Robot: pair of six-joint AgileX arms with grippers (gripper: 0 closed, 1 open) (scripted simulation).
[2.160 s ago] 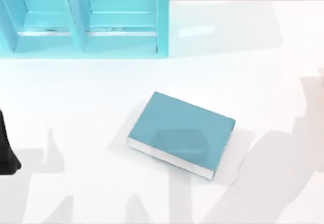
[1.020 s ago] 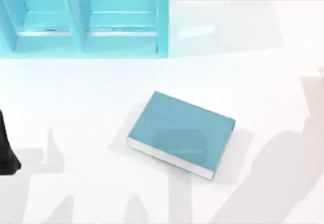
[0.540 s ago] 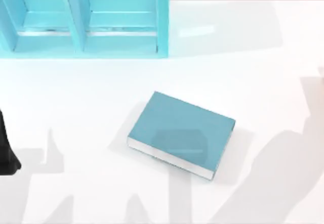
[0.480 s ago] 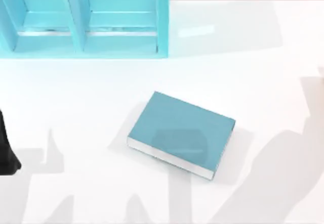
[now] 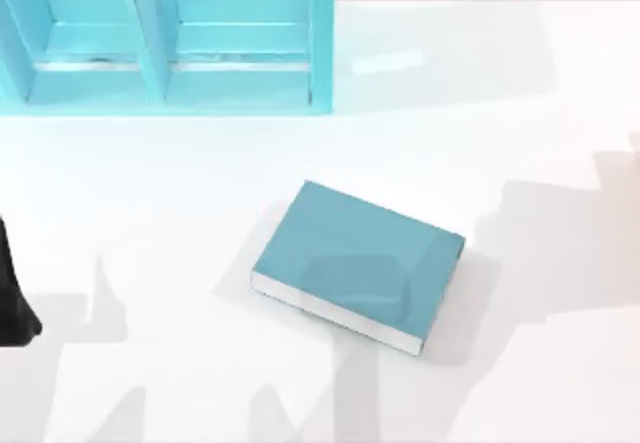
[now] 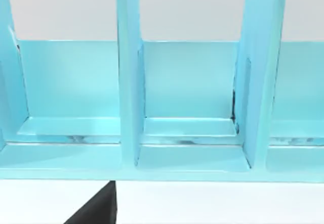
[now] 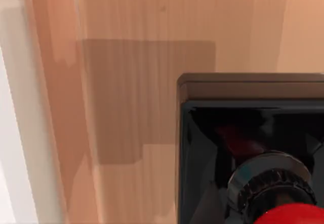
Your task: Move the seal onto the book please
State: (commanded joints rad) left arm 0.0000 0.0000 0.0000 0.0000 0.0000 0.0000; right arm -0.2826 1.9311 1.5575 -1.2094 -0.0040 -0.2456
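Note:
The teal book (image 5: 360,261) lies flat near the table's middle, turned at an angle, with its white page edges facing the front. In the right wrist view the seal (image 7: 253,143) is very close, its black cube base beyond a silver collar and the red ball knob (image 7: 296,216) nearest the camera. Behind the seal are wooden floor and a white strip of table edge (image 7: 14,133). My left arm (image 5: 12,298) is a black shape parked at the table's far left edge.
A light turquoise shelf unit (image 5: 160,73) with upright dividers stands at the back left; the left wrist view faces its compartments (image 6: 187,155). Broad grey arm shadows lie across the white table (image 5: 500,133) on the right and along the front.
The grey shadow on the table's right side has changed shape and spread toward the book. The book, the shelf and the left arm have not moved.

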